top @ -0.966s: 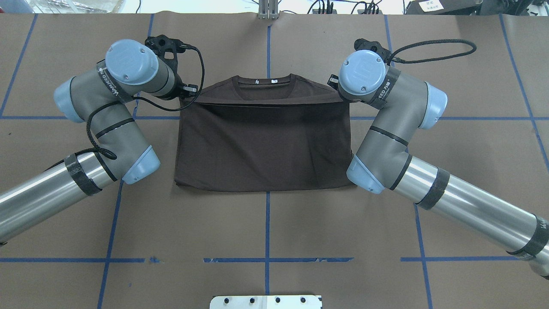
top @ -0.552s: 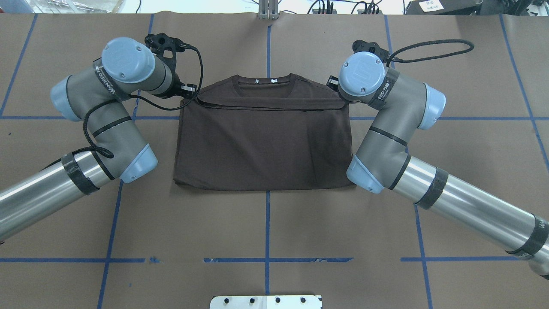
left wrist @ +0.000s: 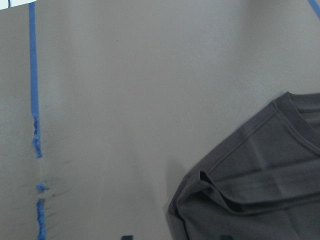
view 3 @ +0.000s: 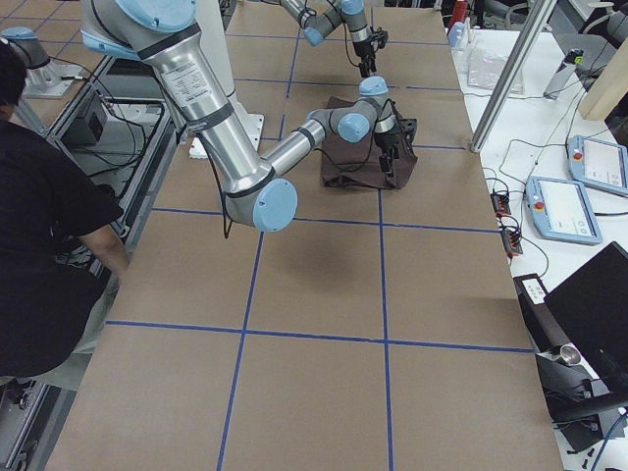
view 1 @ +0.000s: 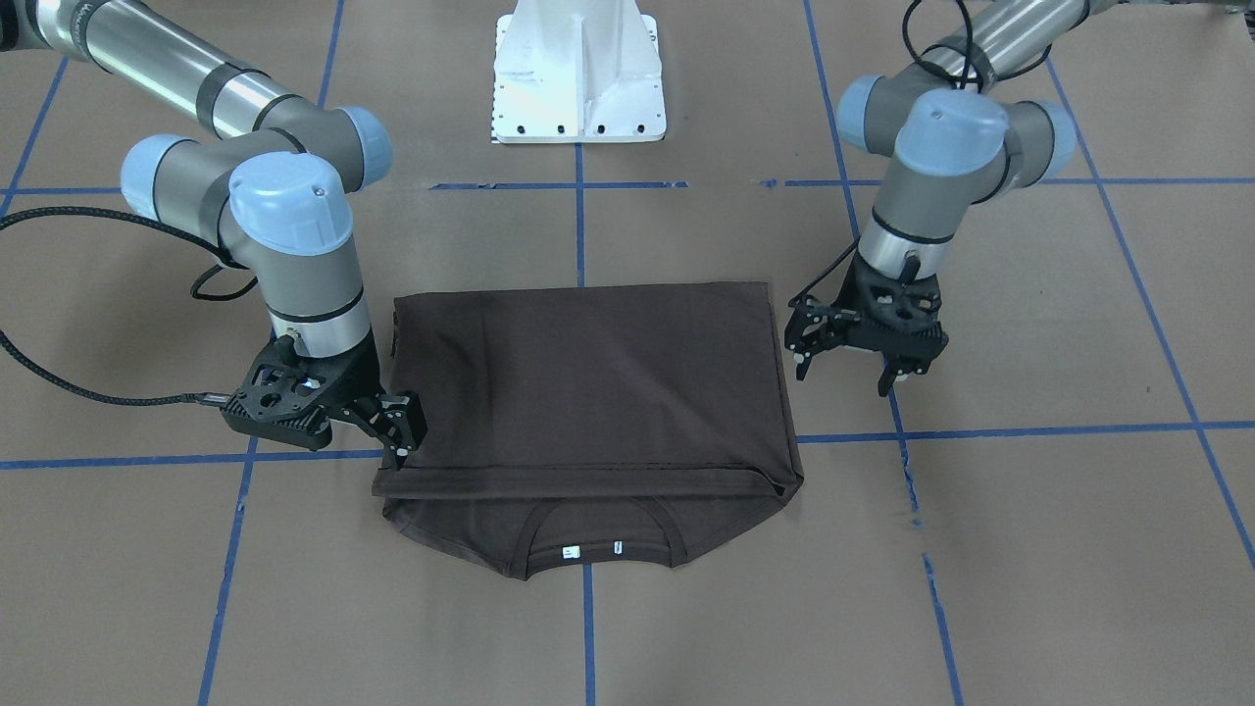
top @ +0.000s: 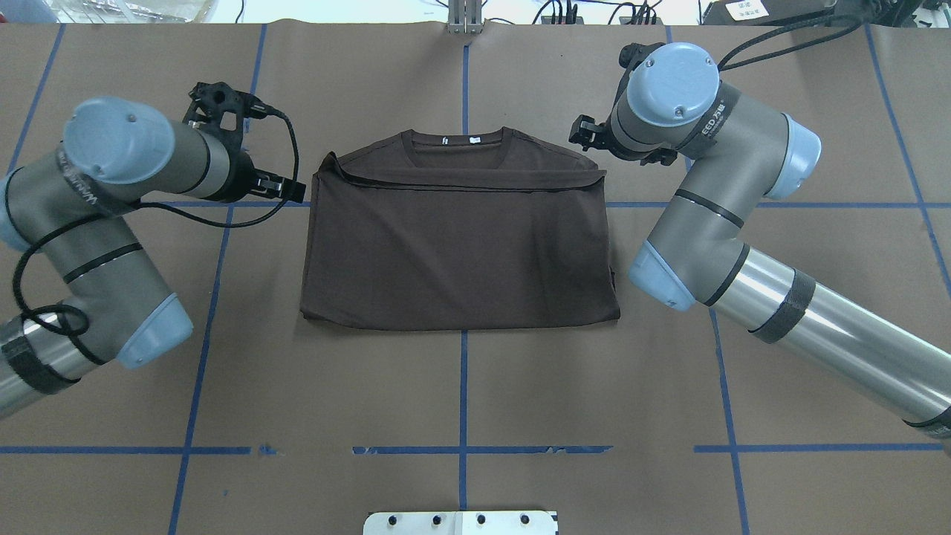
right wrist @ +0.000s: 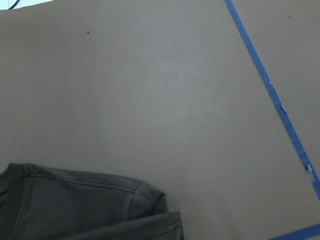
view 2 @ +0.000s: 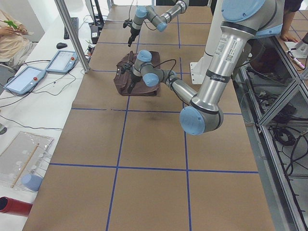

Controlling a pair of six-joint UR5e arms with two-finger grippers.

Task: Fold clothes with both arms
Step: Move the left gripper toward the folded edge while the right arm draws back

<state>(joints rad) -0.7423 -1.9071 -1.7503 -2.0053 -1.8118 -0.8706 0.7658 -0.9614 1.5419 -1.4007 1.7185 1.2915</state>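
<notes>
- The table [top: 461, 386] is covered in brown paper with a blue tape grid, and the shirt [top: 461, 253] lies at its middle, across the centre line.
- The shirt is doubled into a flat rectangle, with the fold crease on the robot's side.
- The hem [top: 461, 186] runs across the chest just short of the collar. A second ago both grippers were down on its two ends. Now it rests on the cloth by itself, with a small pucker at its left end.
- The left gripper [view 1: 845, 378] has drawn off sideways and stands apart from the shirt's left edge. Its jaws are spread and hold nothing. Its wrist view shows the shirt corner off to one side.
- The right gripper [view 1: 377, 424] has pulled back and hangs by the right shoulder. Its jaws look spread, and no cloth is in them. Its wrist view shows only the shoulder and bare paper.
- The collar [top: 457, 141] lies farthest out, uncovered, with its white tags showing.
- Judgement: the bottom-to-top fold is laid and released. The shirt is still wide, so a further fold probably remains, and that would call for a fresh grasp by both arms.
</notes>
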